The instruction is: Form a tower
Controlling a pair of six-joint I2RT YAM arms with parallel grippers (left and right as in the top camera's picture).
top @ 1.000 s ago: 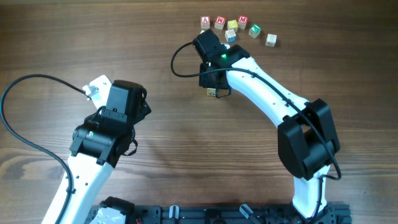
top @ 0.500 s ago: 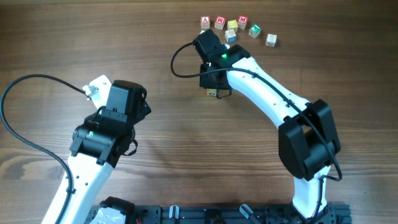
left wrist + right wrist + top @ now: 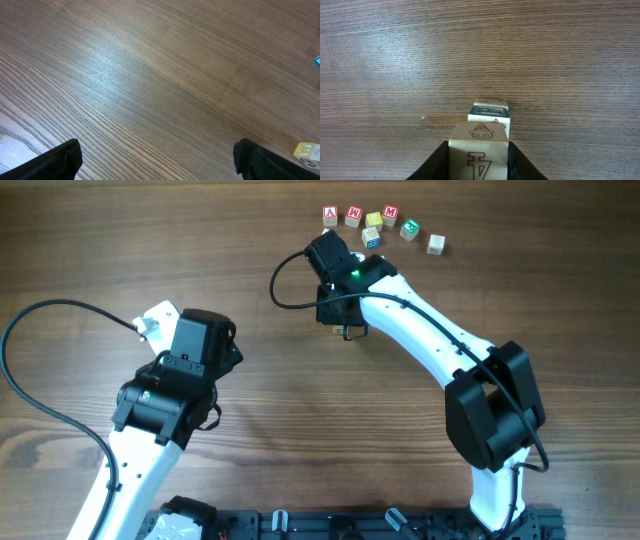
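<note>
The wooden table (image 3: 200, 240) carries both arms. The left arm (image 3: 160, 395) rests at the near left, and the left gripper (image 3: 156, 162) is released, its jaws spread wide over bare wood. The right arm (image 3: 430, 345) reaches to mid-table, where the right gripper (image 3: 479, 162) is clenched on the top cube (image 3: 479, 150) of the tower (image 3: 489, 111). The tower stands beneath it, its long axis rising from the table. Whether the top cube touches the one below cannot be told. Loose cubes (image 3: 375, 220) lie just beyond.

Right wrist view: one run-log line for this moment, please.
right fingers: shut on cube | second cube: in tower beneath | left fingers: open, empty
</note>
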